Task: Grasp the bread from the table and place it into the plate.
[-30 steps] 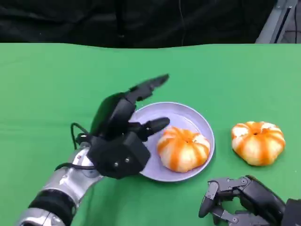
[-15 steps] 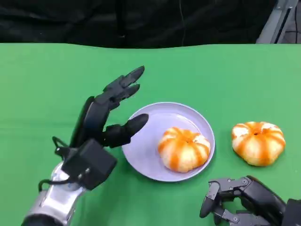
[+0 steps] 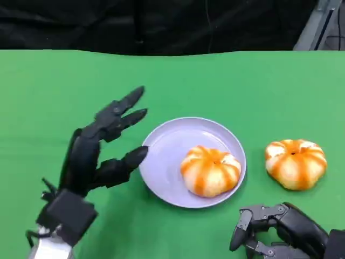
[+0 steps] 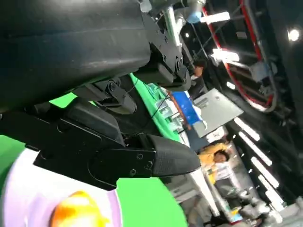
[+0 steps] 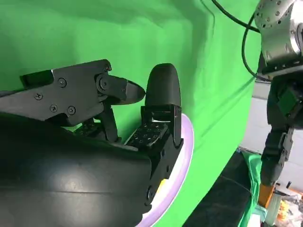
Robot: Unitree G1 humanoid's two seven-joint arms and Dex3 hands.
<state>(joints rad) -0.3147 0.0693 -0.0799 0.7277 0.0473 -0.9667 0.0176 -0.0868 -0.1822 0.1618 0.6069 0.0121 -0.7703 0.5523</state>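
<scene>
While on plate (image 3: 167, 156), bread (image 3: 210, 170) untouched.

Head view: bright, even overhead light; soft, short shadows lie under the plate (image 3: 161, 178) and the bread (image 3: 295, 163); the background beyond the table (image 3: 259, 86) is dark. Left wrist view: the near hand (image 4: 85, 56) is sharp, and ceiling lamps (image 4: 222, 18) flare. Right wrist view: sharp, with faint sheen on the fingers (image 5: 163, 90).
</scene>
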